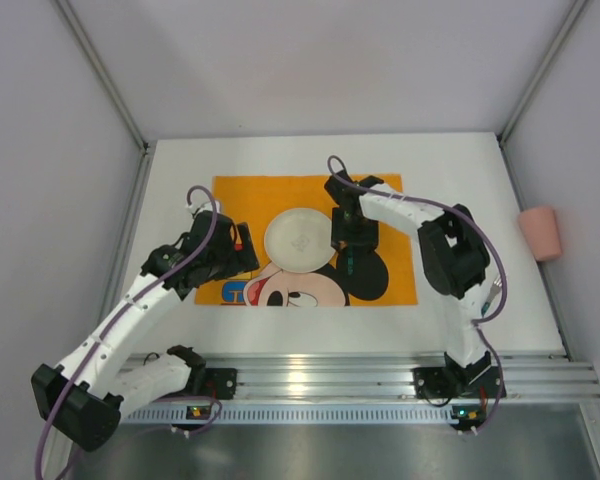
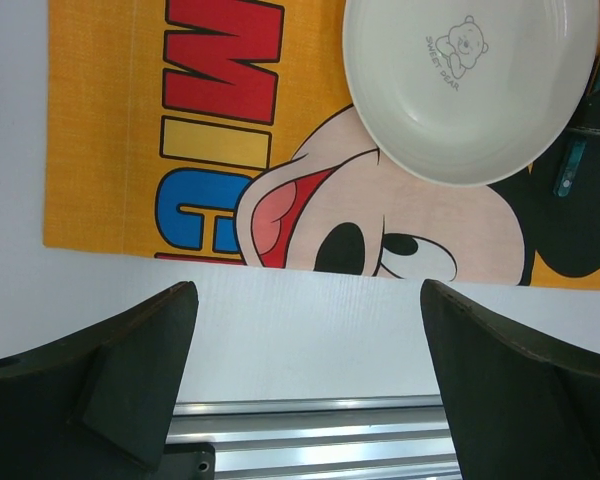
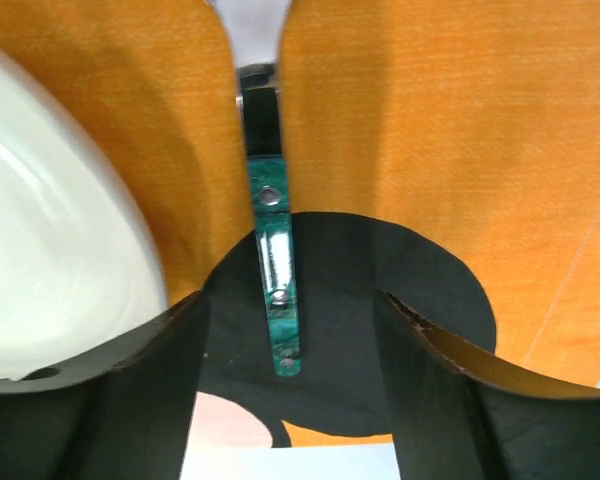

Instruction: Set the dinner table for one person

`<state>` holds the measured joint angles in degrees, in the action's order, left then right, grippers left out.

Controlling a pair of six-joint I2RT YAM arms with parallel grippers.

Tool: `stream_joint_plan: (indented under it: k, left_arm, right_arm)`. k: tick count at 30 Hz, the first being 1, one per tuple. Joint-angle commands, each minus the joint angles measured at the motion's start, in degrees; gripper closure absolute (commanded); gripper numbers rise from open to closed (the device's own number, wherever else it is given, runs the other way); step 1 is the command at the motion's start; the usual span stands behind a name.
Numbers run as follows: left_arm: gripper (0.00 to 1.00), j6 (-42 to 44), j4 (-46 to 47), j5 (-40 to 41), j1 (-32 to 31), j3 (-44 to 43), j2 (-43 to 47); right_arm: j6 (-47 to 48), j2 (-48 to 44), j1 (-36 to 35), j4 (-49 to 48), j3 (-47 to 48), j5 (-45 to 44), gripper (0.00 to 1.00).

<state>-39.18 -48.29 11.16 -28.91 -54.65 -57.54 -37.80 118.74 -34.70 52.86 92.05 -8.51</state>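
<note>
Plain matte white dinner table

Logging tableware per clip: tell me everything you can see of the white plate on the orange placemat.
The plate is round, cream-white and glossy, seemingly glazed ceramic, shallow with a raised rim. A small grey bear print with lettering marks its middle. It is empty and lies flat on the orange cartoon-mouse placemat, covering part of the mouse's head. The green-handled utensil lies beside it, apart.
</note>
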Motion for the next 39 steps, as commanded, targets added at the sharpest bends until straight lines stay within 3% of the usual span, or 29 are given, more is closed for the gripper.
stream_joint_plan:
  k: [1, 3, 8, 12, 19, 26, 31, 34, 36, 39]
  left_arm:
    - [0.02, 2.0, 0.1, 0.5, 0.4, -2.4, 0.1]
    - [0.02, 2.2, 1.0, 0.1, 0.4, -2.1, -0.7]
    - [0.02, 3.8, 6.5, -2.9, 0.4, -1.0, -3.2]
    - [0.02, 4.3, 11.3, -6.5, 0.5, -0.3, -8.5]
    - [0.03, 4.4, 15.9, -15.1, 0.4, -3.8, -18.1]
    - [0.03, 5.4, 14.5, -16.4, 0.3, -7.9, -21.4]
    - [0.03, 4.7, 12.3, -14.3, 0.4, -6.7, -18.5]
    - [0.03, 3.8, 11.0, -13.6, 0.3, -5.1, -15.9]
    - [0.04, 3.1, 9.5, -12.5, 0.4, -4.4, -14.2]
    - [0.04, 1.9, 8.0, -11.6, 0.4, -3.6, -11.7]
  right_arm:
    - [0.8, -5.8, 1.0, 2.2, 0.2, -5.1, 0.3]
    - [1.7, -12.2, 2.2, 1.8, -5.0, -7.9, 0.18]
    - [1.0, -27.4, 13.1, 2.2, -19.5, -8.1, 0.1]
    - [-2.4, -41.4, 30.5, 4.4, -32.3, -6.9, 0.08]
    - [1.9, -43.3, 49.6, 4.4, -40.2, -7.9, 0.07]
    - [4.6, -38.5, 61.7, 1.8, -38.7, -7.0, 0.08]
    - [6.1, -34.4, 65.4, -2.4, -40.5, -4.0, 0.15]
    - [5.9, -31.9, 65.4, -5.9, -42.9, -2.3, 0.3]
    - [6.2, -29.6, 65.4, -8.2, -44.1, -2.0, 0.46]
    - [6.4, -26.3, 65.1, -10.1, -43.9, 0.1, 0.53]
